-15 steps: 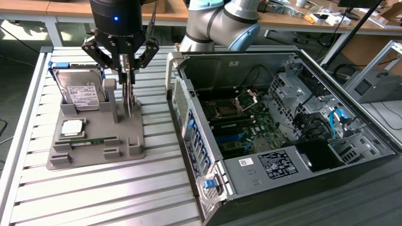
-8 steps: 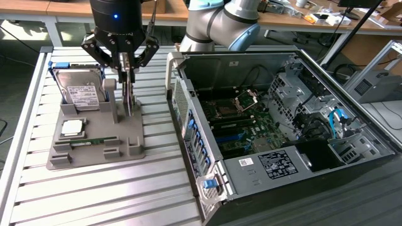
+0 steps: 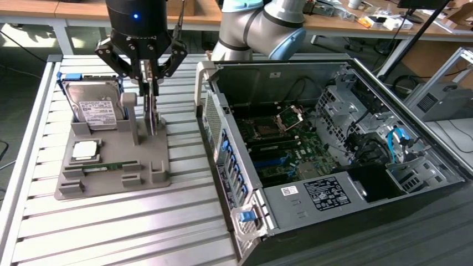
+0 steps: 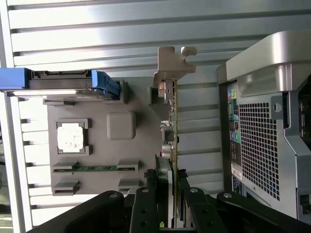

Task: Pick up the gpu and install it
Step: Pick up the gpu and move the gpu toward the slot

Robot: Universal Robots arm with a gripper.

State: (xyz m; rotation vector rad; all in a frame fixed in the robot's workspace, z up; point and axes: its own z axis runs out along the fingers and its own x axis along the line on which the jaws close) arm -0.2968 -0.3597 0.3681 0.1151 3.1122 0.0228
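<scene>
Nearest the wrist camera, we are seeing the gripper, its black fingers pressing in on either side of the gpu. The gpu is a thin card standing on edge, with its metal bracket at the far end. We are judging this as a grip on the card.

In the exterior view the card is standing upright on the grey holder tray, on the side facing the computer case, directly under the gripper. We cannot tell whether it is sitting in its slot or lifting clear.

We are judging the task as early. The grasp is looking made, while the carrying and installing are remaining undone, since the card is not inside the case.

The tray is lying on the slatted metal table. It is holding a silver hard drive upright in blue rails, a square processor chip flat in a pocket, and a slim green memory stick in a groove.

The case is lying on its side with the panel off, just beside the tray on the exterior view's right. It is showing the motherboard with the processor socket standing open.
</scene>
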